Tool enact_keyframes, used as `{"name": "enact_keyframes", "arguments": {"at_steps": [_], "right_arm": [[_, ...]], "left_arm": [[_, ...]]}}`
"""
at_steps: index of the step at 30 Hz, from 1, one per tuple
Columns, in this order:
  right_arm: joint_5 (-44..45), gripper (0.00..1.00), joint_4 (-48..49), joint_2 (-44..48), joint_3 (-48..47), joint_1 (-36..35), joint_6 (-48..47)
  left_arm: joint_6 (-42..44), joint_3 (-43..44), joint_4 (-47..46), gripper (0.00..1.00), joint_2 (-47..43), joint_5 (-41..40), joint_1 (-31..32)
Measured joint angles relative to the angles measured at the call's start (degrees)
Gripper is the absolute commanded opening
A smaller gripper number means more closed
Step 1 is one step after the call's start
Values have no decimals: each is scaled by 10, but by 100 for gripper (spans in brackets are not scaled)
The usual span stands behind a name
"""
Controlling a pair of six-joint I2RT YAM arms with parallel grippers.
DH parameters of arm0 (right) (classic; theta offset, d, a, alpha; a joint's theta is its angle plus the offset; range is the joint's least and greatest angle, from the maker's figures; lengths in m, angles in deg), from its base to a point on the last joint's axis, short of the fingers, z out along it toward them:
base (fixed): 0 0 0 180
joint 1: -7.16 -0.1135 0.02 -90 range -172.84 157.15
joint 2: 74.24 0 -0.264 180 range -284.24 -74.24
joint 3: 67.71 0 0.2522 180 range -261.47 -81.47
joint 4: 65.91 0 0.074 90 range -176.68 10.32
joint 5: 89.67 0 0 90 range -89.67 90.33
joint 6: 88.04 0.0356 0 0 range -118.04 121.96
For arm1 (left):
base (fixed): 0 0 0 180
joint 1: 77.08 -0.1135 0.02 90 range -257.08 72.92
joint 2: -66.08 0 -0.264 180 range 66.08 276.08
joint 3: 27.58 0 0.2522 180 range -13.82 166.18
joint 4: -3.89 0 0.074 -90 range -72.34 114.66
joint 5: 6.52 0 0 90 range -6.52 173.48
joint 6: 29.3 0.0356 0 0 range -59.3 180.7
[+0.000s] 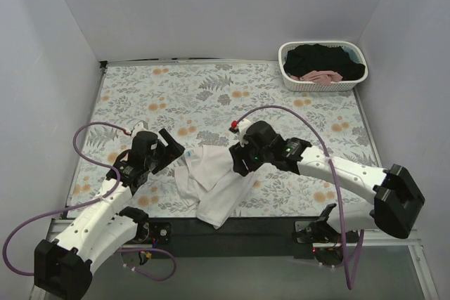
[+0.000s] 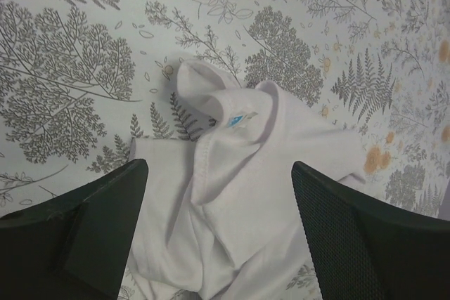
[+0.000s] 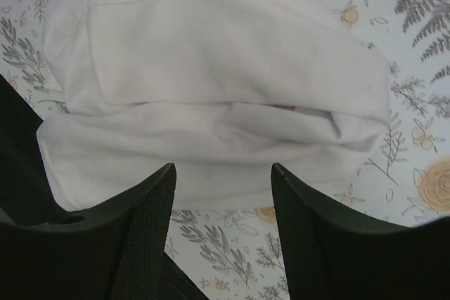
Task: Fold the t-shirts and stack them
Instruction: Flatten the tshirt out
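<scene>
White t-shirt [image 1: 211, 186] crumpled at the near edge of the floral tablecloth [image 1: 211, 96], between two open, empty grippers.

The left gripper [image 2: 218, 173] hovers with its jaws spread over the shirt's collar end. The right gripper [image 3: 223, 170], likewise released, hangs just above the bunched folds on the shirt's other side. Neither touches the cloth. At the far right corner, the white lattice basket [image 1: 322, 45] holds a black t-shirt [image 1: 320, 57] and a pink t-shirt [image 1: 315, 75] at its front.

Floral tablecloth [image 1: 176, 89] carries a crumpled white t-shirt [image 1: 211, 180], perhaps overhanging, and a far-right basket [image 1: 320, 83].
</scene>
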Motion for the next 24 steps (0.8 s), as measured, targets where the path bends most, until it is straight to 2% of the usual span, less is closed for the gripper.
{"name": "enact_keyframes", "arguments": {"at_steps": [5, 6, 8, 13, 16, 24], "right_arm": [[38, 63, 29, -75, -48, -46, 8], [46, 63, 31, -81, -48, -46, 11], [66, 63, 30, -85, -47, -46, 17], [114, 63, 32, -70, -36, -44, 24], [130, 64, 32, -46, -18, -44, 24], [160, 64, 32, 1, 22, -44, 26]], "left_arm": [[-46, -7, 7, 79, 16, 65, 0], [-52, -7, 7, 78, 20, 77, 0], [-69, -7, 8, 69, 31, 103, 3], [-108, -10, 16, 66, 36, 129, 24], [-150, -17, 16, 65, 36, 126, 58], [-244, -29, 44, 54, 67, 48, 217]]}}
